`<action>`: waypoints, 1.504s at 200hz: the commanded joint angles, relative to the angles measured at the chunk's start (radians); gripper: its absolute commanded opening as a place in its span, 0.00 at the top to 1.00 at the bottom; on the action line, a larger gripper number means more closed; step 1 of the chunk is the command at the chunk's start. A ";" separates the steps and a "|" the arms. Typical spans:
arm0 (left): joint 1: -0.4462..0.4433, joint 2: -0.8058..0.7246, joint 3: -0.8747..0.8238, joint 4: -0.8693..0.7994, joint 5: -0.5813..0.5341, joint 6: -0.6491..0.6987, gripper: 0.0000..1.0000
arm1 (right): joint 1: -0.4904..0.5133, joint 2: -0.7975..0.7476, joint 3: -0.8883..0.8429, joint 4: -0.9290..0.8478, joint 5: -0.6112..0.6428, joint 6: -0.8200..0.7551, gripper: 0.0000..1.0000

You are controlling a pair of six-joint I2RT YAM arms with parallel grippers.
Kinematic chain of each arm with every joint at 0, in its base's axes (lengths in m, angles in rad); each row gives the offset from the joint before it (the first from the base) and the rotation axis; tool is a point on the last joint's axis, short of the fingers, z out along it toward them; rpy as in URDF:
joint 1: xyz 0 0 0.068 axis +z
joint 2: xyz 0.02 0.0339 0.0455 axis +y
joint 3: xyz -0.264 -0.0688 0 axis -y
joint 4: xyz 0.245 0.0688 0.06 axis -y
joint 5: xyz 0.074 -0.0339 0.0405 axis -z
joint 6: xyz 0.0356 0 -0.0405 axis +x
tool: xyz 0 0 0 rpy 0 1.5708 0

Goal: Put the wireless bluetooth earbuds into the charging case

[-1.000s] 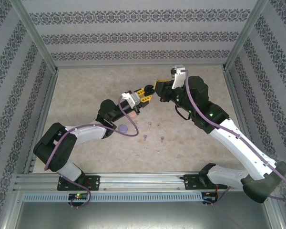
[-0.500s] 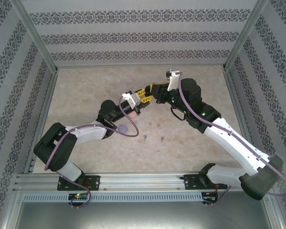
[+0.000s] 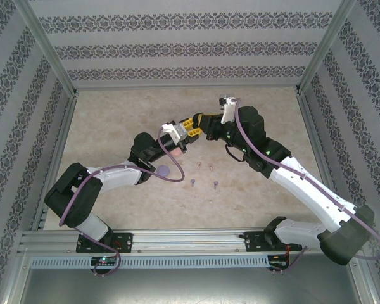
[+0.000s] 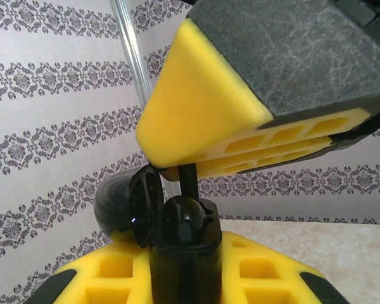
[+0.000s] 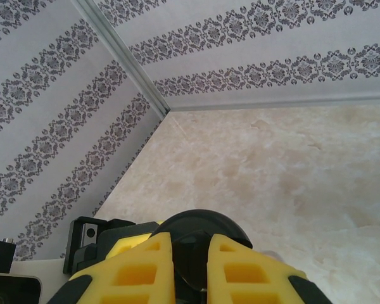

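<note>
My left gripper is shut on a black charging case, held upright above the table. The case's lid hangs open to the left. A black earbud sits in the case's mouth, its thin stem rising into my right gripper's yellow fingers. My right gripper is shut on that stem, right above the case and tip to tip with the left one. In the right wrist view the round black lid shows beyond the nearly closed fingers. Two pale pink earbuds and two lilac earbuds lie on the table.
A lilac round case lies beside the left forearm, and a pinkish case peeks out under the left wrist. The marbled table is walled by patterned panels and metal posts. A metal rail runs along the near edge.
My right gripper has moved left and down onto the case held by the left gripper, and its wrist has tilted over. The left arm and the earbuds on the table have stayed put.
</note>
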 commanded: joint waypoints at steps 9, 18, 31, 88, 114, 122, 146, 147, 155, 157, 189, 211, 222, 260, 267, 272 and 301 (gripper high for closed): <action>-0.018 -0.015 0.019 0.060 0.008 -0.008 1.00 | 0.007 0.016 -0.016 0.032 -0.008 0.011 0.85; -0.017 -0.018 0.019 0.061 0.008 -0.008 1.00 | 0.005 0.019 -0.017 0.033 -0.011 0.013 0.85; -0.018 -0.019 0.019 0.062 0.007 -0.009 1.00 | 0.002 0.021 -0.018 0.030 -0.013 0.015 0.85; -0.019 -0.019 0.019 0.067 -0.005 -0.008 1.00 | -0.006 0.015 -0.043 0.012 -0.047 0.021 0.86; -0.019 -0.014 0.021 0.070 -0.007 -0.009 1.00 | -0.005 0.025 -0.045 0.001 -0.095 0.015 0.86; -0.019 -0.014 0.022 0.070 -0.010 -0.009 1.00 | -0.003 0.027 -0.043 -0.007 -0.102 0.009 0.86; -0.018 -0.013 0.021 0.071 -0.012 -0.009 1.00 | 0.002 0.034 -0.046 -0.030 -0.111 0.001 0.86; -0.018 -0.012 0.022 0.071 -0.012 -0.009 1.00 | 0.002 0.034 -0.046 -0.031 -0.110 0.001 0.86; -0.019 -0.013 0.022 0.071 -0.012 -0.011 1.00 | 0.000 0.034 -0.052 -0.031 -0.105 0.002 0.85; -0.019 -0.012 0.022 0.070 -0.012 -0.011 1.00 | 0.002 0.034 -0.053 -0.031 -0.104 0.003 0.85; -0.019 -0.009 0.021 0.072 -0.011 -0.014 1.00 | -0.003 0.038 -0.045 -0.036 -0.085 0.012 0.75; -0.020 -0.003 0.020 0.066 -0.012 -0.019 1.00 | -0.007 0.034 -0.016 -0.038 -0.057 0.026 0.56; -0.022 -0.001 0.019 0.069 -0.012 -0.020 1.00 | -0.013 0.031 0.001 -0.035 -0.044 0.032 0.49; -0.028 0.015 0.015 0.079 -0.018 -0.030 1.00 | -0.031 0.011 0.056 -0.035 -0.022 0.043 0.34; -0.029 0.017 0.013 0.083 -0.018 -0.032 1.00 | -0.034 0.006 0.066 -0.043 -0.017 0.043 0.32; -0.029 0.020 0.013 0.084 -0.018 -0.032 1.00 | -0.036 0.002 0.071 -0.044 -0.016 0.043 0.31; -0.033 0.030 0.014 0.091 -0.021 -0.037 1.00 | -0.055 -0.035 0.073 -0.061 -0.008 0.049 0.27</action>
